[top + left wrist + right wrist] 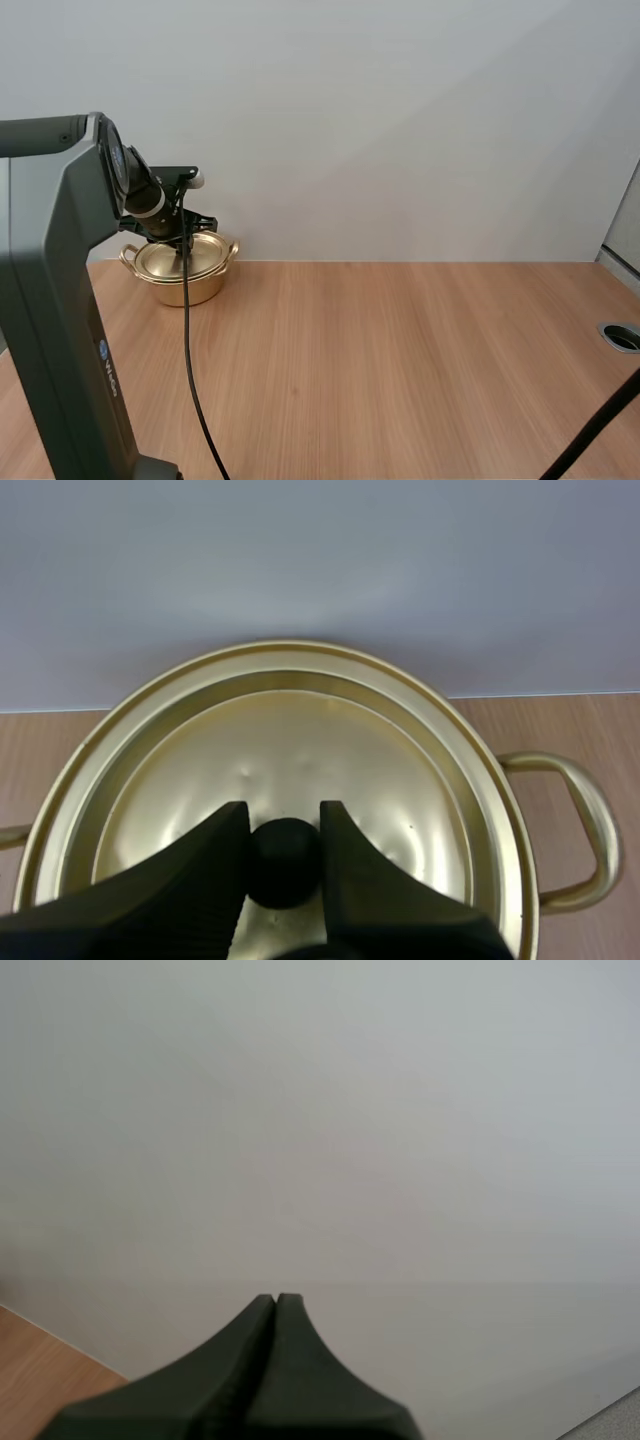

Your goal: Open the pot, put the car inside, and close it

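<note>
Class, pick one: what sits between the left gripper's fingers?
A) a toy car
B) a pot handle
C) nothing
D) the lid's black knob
D: the left gripper pinches the black knob on the gold lid between its two fingers.

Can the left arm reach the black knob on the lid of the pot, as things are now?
Likely yes: the left gripper is over the lid, and its fingers stand at both sides of the knob, seemingly pinching it, with nothing between.
</note>
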You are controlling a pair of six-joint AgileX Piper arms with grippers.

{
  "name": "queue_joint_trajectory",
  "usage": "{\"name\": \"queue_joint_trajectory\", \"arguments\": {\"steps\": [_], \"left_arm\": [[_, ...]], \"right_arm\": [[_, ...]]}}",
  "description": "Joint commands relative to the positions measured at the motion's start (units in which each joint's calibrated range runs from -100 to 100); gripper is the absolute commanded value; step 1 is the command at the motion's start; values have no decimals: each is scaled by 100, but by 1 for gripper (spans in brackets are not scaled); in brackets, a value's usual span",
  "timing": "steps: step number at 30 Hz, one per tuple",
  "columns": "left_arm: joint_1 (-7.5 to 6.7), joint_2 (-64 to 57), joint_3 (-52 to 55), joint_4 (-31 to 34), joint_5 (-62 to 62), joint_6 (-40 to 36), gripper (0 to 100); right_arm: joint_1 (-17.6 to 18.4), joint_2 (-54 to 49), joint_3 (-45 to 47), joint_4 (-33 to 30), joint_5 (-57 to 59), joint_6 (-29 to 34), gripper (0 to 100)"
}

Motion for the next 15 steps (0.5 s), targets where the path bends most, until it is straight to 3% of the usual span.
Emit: {"name": "queue_joint_trajectory", "arguments": {"steps": [1, 3, 5, 10, 15], "left_arm": [[-5, -49, -8, -27, -136, 4, 53], [-5, -80, -8, -27, -89, 4, 80], [-5, -144, -8, 3, -89, 50, 97], [-5, -665, -8, 9, -87, 306, 100], [-5, -1663, -8, -682, -124, 324, 100]], "right_arm": [[-3, 8, 1, -4, 0, -17, 0], [-3, 21, 1, -4, 0, -50, 0], [-3, 21, 1, -4, 0, -50, 0], [-3, 79, 1, -4, 0, -50, 0], [-3, 171, 253, 64, 0, -40, 0]]}}
